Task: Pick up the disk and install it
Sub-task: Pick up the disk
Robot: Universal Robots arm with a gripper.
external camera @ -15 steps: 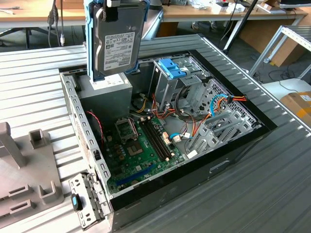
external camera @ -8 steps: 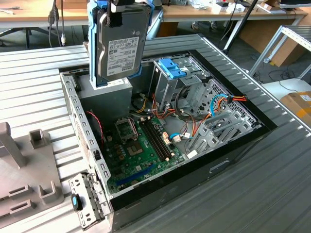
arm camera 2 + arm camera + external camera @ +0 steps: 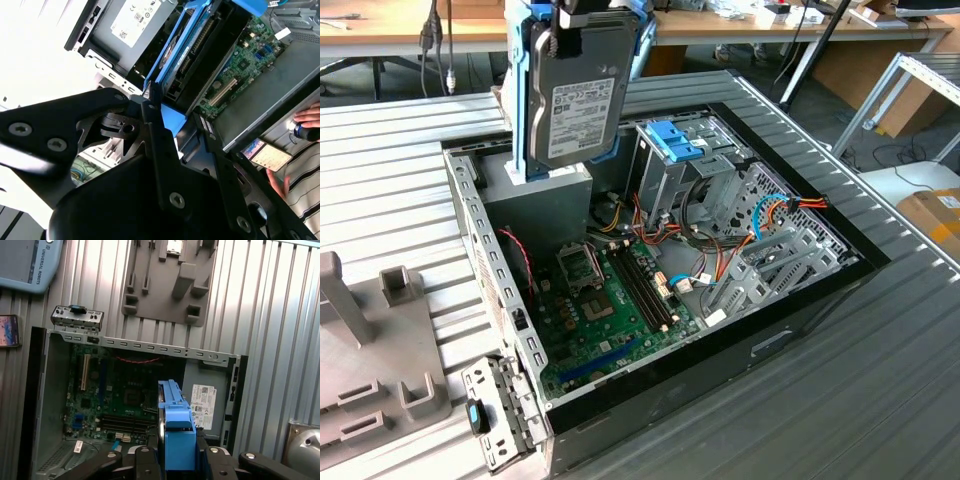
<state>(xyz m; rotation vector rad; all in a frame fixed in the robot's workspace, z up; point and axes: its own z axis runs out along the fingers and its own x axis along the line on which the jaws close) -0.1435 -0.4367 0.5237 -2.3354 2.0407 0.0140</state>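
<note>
The disk (image 3: 575, 100), a grey metal drive in a bright blue carrier, hangs upright over the open computer case, above the grey power supply (image 3: 545, 200). My gripper (image 3: 578, 20) is shut on its upper end. In the first wrist view the blue carrier edge of the disk (image 3: 175, 425) sticks out between the black fingers (image 3: 145, 462) of the gripper (image 3: 177, 460), with the motherboard (image 3: 120, 395) beyond it. In the second wrist view the disk (image 3: 187, 47) runs away from the gripper (image 3: 172, 117) toward the case.
The black case rim (image 3: 860, 265) surrounds the motherboard (image 3: 605, 300), cables and a metal drive cage with a blue latch (image 3: 670, 140). A grey fixture plate (image 3: 370, 360) lies at the exterior view's left. A person's hand (image 3: 305, 120) rests near the case. A phone (image 3: 9, 330) lies beside it.
</note>
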